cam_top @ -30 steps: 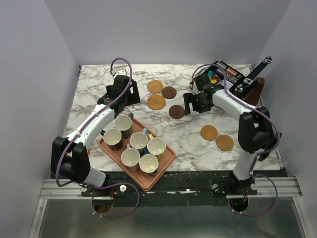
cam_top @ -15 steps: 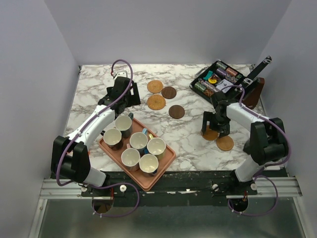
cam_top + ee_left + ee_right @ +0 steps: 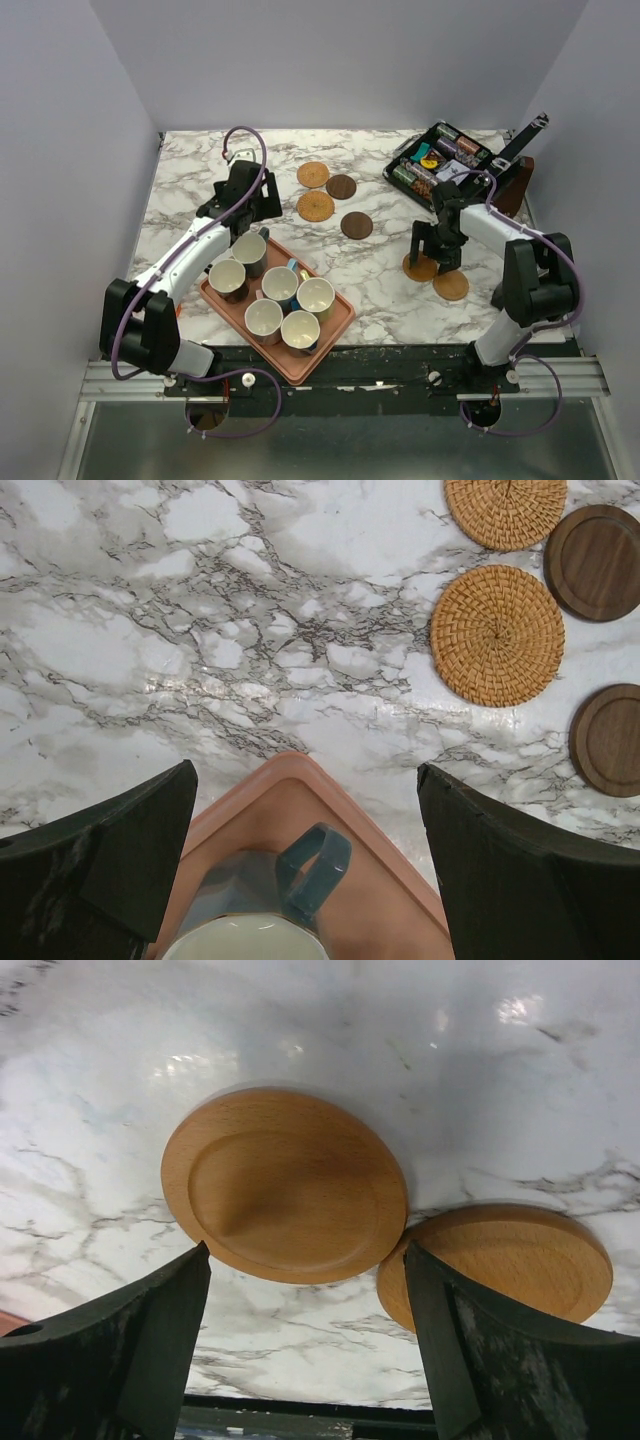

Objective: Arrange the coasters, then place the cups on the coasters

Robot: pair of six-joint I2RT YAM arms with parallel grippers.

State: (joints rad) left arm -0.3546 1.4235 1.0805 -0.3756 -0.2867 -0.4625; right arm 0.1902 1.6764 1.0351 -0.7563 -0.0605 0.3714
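Six coasters lie on the marble: two woven coasters [image 3: 313, 174] [image 3: 316, 206], two dark brown coasters [image 3: 341, 186] [image 3: 356, 225], and two tan wooden coasters [image 3: 420, 266] [image 3: 451, 286] touching edge to edge at the right front. My right gripper [image 3: 432, 252] hangs open low over the tan pair, its jaws either side of the near rim of the left tan coaster [image 3: 285, 1185]. My left gripper [image 3: 250, 215] is open above the far corner of the pink tray [image 3: 300, 775], over the grey-green cup [image 3: 310, 870]. All the cups [image 3: 281, 285] stand on the tray.
A black box of small items [image 3: 440, 160] sits at the back right, with a brown object [image 3: 515, 185] beside it. The table's front edge [image 3: 300, 1410] runs just below the tan coasters. The pink tray [image 3: 335, 330] fills the left front.
My right arm swung from beside the dark brown coaster at mid-table down to the tan pair at the right front. The left arm shifted only slightly.
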